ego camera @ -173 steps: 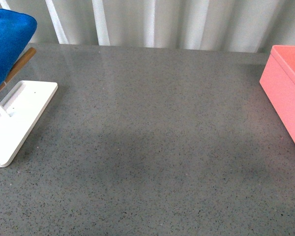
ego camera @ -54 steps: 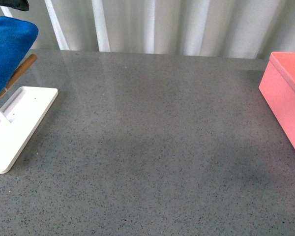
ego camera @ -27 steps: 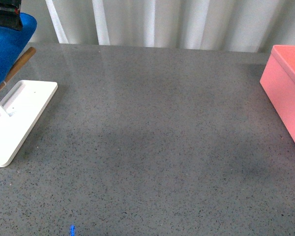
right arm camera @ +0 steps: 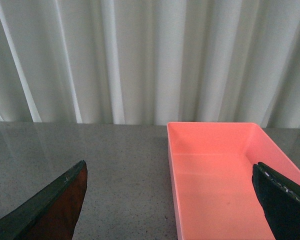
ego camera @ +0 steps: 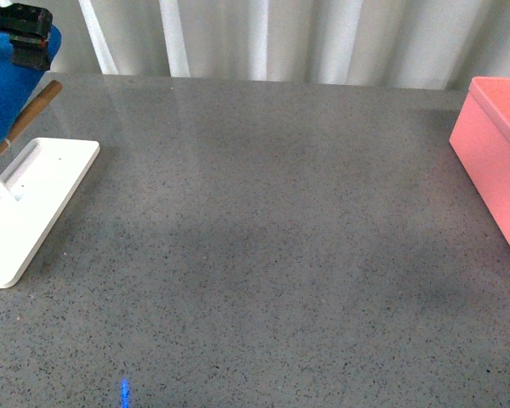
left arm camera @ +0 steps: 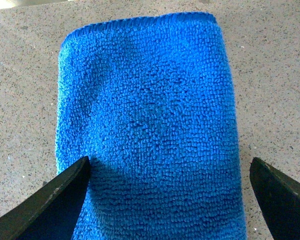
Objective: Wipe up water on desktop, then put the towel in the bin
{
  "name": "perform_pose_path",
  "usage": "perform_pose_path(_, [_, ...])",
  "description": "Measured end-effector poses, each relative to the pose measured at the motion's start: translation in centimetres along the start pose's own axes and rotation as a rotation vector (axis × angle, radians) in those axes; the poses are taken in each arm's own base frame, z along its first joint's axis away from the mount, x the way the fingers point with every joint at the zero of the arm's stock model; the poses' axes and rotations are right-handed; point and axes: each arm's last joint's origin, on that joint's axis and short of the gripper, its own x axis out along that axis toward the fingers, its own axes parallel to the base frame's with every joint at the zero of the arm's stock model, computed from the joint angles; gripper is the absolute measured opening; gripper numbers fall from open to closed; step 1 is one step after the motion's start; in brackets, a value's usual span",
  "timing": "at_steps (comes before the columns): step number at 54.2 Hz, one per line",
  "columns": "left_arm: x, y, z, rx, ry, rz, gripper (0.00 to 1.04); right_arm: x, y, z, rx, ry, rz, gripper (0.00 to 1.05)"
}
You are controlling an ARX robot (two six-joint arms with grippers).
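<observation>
The speckled grey desktop point(ego camera: 263, 238) meets white pleated curtains point(ego camera: 323, 42). Over the towel point(left arm camera: 145, 100) the left gripper point(left arm camera: 168, 162) is spread wide; the right gripper point(right arm camera: 168, 167) likewise.

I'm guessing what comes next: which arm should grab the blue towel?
Left. The left gripper hangs open right over the towel, with one finger at each side. The right gripper looks at the bin, with no towel in its view.

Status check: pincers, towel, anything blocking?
Left pincer open over towel on rack, not clamped. Right pincer open, empty, facing bin. Nothing seen on desktop between rack and bin.
</observation>
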Motion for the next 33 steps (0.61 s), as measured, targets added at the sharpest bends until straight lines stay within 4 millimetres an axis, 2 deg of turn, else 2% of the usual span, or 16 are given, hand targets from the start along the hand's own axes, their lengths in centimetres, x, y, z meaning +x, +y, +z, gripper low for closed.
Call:
perform_pose_path(10, [0.23, 0.24, -0.15, 0.001, -0.001, 0.006, 0.63, 0.00, 0.00, 0.00, 0.000, 0.000, 0.000, 0.98])
perform_pose_path(16, [0.32, 0.25, -0.17, 0.000, -0.003, 0.008, 0.50, 0.00, 0.00, 0.00, 0.000, 0.000, 0.000, 0.98])
perform_pose_path(27, [0.45, 0.05, -0.10, 0.002, -0.026, 0.016, 0.10, 0.00, 0.00, 0.00, 0.000, 0.000, 0.000, 0.98])
perform_pose_path(33, [0.38, 0.01, 0.02, 0.006, -0.032, 0.024, 0.05, 0.00, 0.00, 0.00, 0.000, 0.000, 0.000, 0.98])
